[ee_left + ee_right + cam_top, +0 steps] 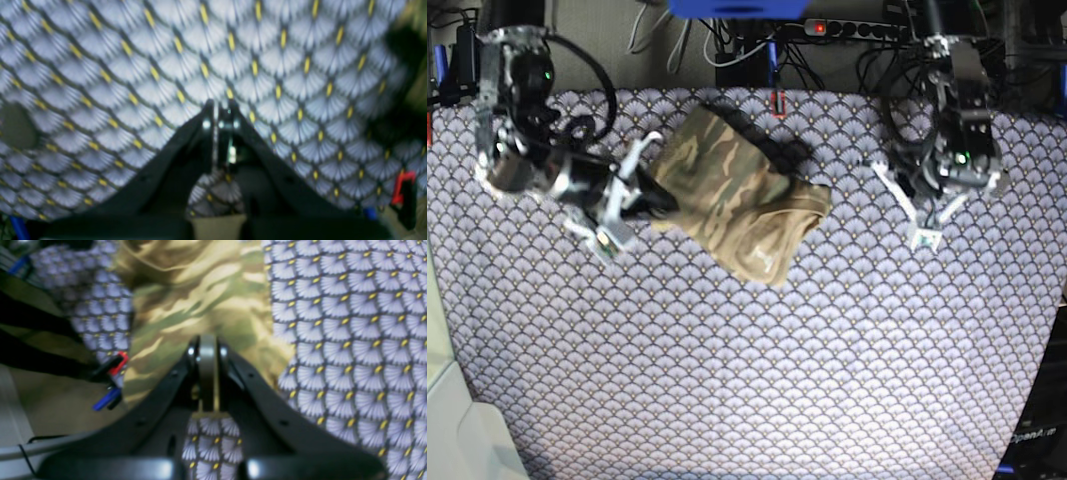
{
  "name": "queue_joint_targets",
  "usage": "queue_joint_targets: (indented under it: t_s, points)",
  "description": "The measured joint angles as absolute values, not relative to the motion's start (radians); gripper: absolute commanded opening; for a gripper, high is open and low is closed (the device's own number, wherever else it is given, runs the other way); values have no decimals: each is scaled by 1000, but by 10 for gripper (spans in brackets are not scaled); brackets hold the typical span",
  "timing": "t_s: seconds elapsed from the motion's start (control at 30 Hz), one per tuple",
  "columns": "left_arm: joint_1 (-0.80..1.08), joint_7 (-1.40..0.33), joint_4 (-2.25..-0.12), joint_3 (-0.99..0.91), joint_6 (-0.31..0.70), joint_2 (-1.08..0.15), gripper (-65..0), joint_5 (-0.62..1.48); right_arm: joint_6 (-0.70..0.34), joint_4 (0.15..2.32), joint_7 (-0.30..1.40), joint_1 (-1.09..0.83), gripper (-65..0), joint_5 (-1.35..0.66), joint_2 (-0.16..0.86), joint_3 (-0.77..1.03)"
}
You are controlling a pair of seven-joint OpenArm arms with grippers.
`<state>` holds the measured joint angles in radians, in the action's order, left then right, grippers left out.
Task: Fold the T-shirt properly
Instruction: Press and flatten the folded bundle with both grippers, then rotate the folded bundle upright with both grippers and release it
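The camouflage T-shirt (737, 200) lies bunched in a compact shape at the back middle of the purple-grey fan-scale cloth (747, 360). It fills the upper middle of the right wrist view (200, 296). My right gripper (665, 203) sits at the shirt's left edge with its jaws together (207, 340); I cannot tell whether it pinches any cloth. My left gripper (924, 238) is off to the right, well away from the shirt, over bare patterned cloth. Its jaws are together and empty in the blurred left wrist view (222, 108).
A power strip (847, 28) and cables run along the back edge. A red clip (777, 102) stands behind the shirt and shows beside a blue one in the right wrist view (117, 362). A pale floor strip (447, 400) runs along the left table edge.
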<state>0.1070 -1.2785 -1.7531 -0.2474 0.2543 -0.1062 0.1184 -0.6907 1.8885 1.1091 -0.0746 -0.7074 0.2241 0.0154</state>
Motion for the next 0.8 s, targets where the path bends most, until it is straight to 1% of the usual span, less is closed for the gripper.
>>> queue_joint_targets:
  t_s: [0.23,0.27,0.4,0.53,0.63,0.8]
  points:
    - [178,-1285,-1795,-241,254,-19,-647,110,-691,1886,1188,36,-650,-709,132,-9]
    - [179,-1282,-1796,-230,249,-10,-647,102,-691,1886,1193,51,-650,-708,129,-28]
    - [186,-1275,-1795,-132,250,15,-647,117,-691,1887,1204,72,-650,-709,57,-93]
    - [176,-1277,-1793,-122,241,48,-647,94,-691,1852,1204,84,-650,-710,47,-149]
    - [139,-1274,-1739,-119,243,71,-647,108,-691,1784,1194,108,-650,-713,22,-166]
    - [83,-1275,-1647,-122,243,70,-647,120,-691,1678,1146,144,-650,-706,45,-202]
